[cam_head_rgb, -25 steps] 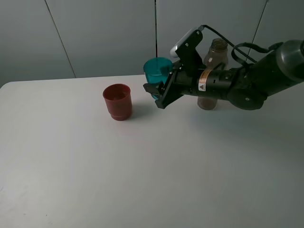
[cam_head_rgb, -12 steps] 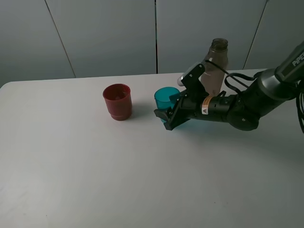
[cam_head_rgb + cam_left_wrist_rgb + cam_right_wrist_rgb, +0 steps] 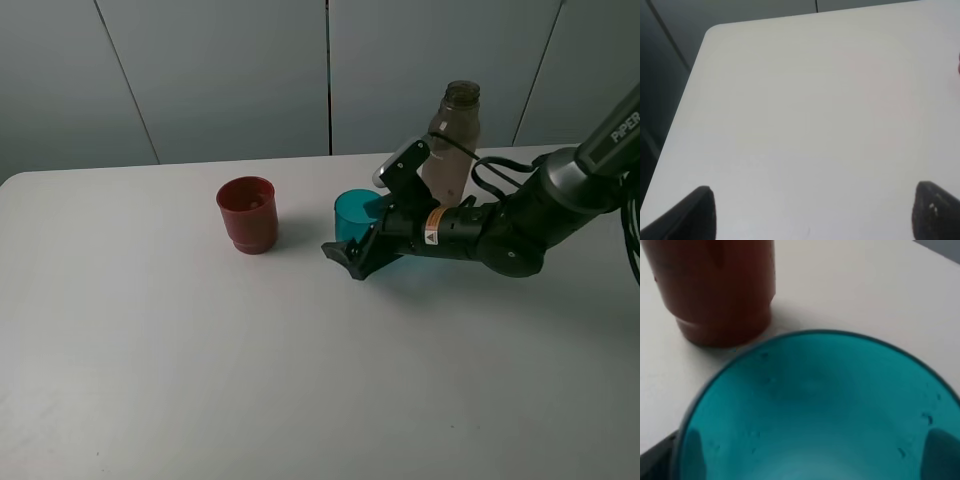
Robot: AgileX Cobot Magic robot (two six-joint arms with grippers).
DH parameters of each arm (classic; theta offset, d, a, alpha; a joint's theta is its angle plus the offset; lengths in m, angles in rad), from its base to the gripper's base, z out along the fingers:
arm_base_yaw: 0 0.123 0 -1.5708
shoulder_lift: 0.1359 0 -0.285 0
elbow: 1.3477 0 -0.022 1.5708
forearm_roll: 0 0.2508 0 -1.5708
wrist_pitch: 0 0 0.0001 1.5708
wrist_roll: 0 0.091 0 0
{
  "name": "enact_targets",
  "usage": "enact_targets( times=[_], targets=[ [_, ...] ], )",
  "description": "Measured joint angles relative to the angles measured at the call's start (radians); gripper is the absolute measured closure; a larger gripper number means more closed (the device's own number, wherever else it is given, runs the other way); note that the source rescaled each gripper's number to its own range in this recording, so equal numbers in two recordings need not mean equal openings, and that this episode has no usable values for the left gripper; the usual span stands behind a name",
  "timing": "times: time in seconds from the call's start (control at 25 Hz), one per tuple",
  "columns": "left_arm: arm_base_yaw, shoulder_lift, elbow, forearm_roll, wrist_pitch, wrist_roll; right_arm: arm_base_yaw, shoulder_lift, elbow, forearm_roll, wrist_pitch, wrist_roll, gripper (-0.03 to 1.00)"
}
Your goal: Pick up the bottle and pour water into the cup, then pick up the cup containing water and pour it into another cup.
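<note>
1. Exterior high view: teal cup [image 3: 352, 213] upright on white table [image 3: 200, 350], between red cup [image 3: 247, 213] and bottle [image 3: 452, 140].
2. Right gripper [image 3: 362, 240] low at the teal cup, jaws spread either side of it; contact impossible to tell.
3. Right wrist view: teal cup [image 3: 815, 410] close up, red cup [image 3: 715, 287] near.
4. Left gripper [image 3: 812, 210] wide open, empty, above bare table.
</note>
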Motion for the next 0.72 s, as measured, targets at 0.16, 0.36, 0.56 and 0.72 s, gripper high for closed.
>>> enact_targets(
  times=[0.16, 0.36, 0.56, 0.72],
  targets=[
    [0.0, 0.0, 0.0, 0.0, 0.0, 0.0, 0.0, -0.074, 0.012, -0.004, 0.001, -0.004, -0.02],
    [0.0, 0.0, 0.0, 0.0, 0.0, 0.0, 0.0, -0.232, 0.056, -0.015, 0.005, 0.08, -0.03],
    [0.0, 0.0, 0.0, 0.0, 0.0, 0.0, 0.006, -0.396, 0.15, -0.114, 0.037, 0.362, -0.03],
    [0.0, 0.0, 0.0, 0.0, 0.0, 0.0, 0.011, -0.528, 0.255, -0.074, 0.117, 0.493, -0.03]
  ],
)
